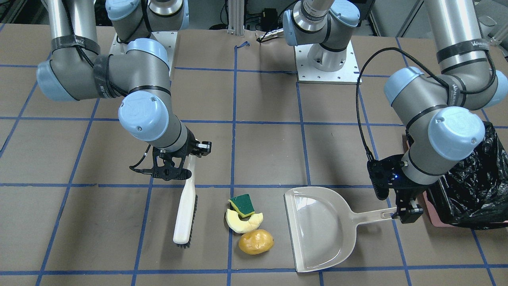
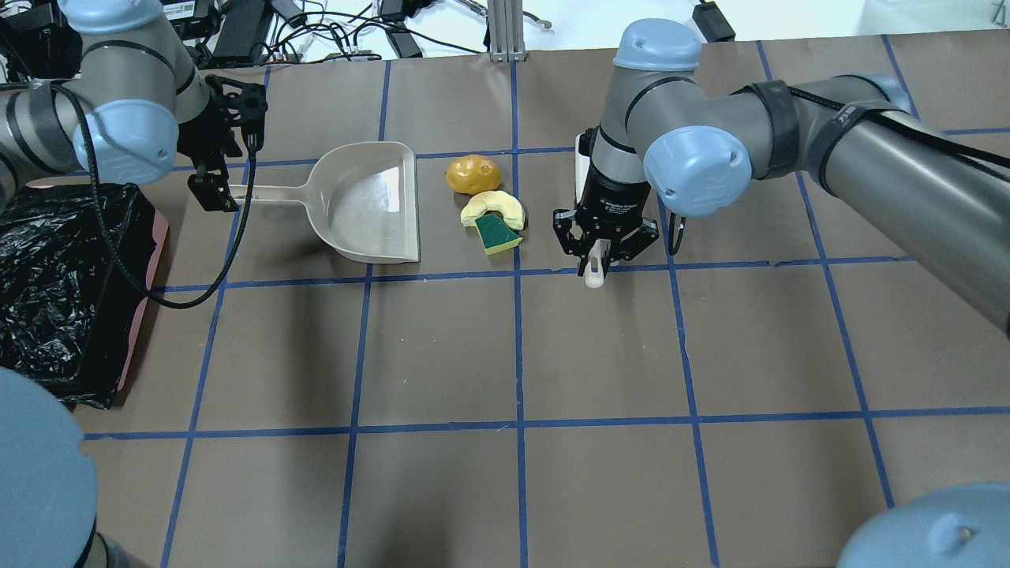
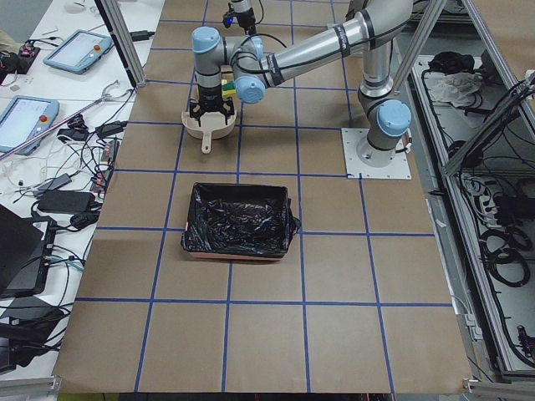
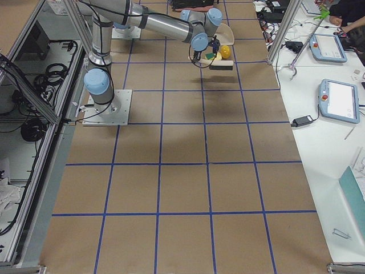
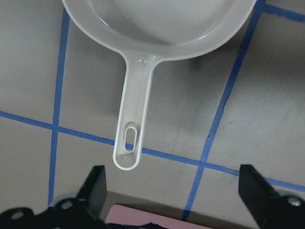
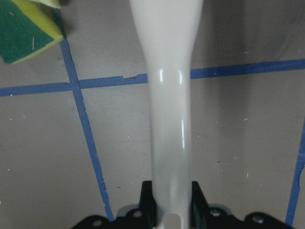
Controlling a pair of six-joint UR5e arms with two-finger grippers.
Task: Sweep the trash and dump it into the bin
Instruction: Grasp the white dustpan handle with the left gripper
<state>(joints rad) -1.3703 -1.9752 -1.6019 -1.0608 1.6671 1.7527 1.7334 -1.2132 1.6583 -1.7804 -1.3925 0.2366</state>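
Note:
The trash lies in a cluster on the table: a green-topped sponge piece (image 1: pixel 243 204), a pale crescent fruit slice (image 1: pixel 242 223) and a yellow-brown potato-like lump (image 1: pixel 256 241). My right gripper (image 1: pixel 178 169) is shut on the handle of the beige brush (image 1: pixel 185 212), which lies beside the trash, apart from it. The beige dustpan (image 1: pixel 317 230) lies flat on the trash's other side, its mouth toward it. My left gripper (image 1: pixel 408 210) is open well above the dustpan's handle end (image 5: pixel 127 148), not yet around it. The pink bin (image 2: pixel 146 272) with its black bag stands beside my left arm.
The brown table carries a grid of blue tape lines (image 2: pixel 517 347). The two arm bases (image 1: pixel 325 59) stand on white plates at the robot's side. Cables and tablets lie beyond the table's ends (image 3: pixel 50 125).

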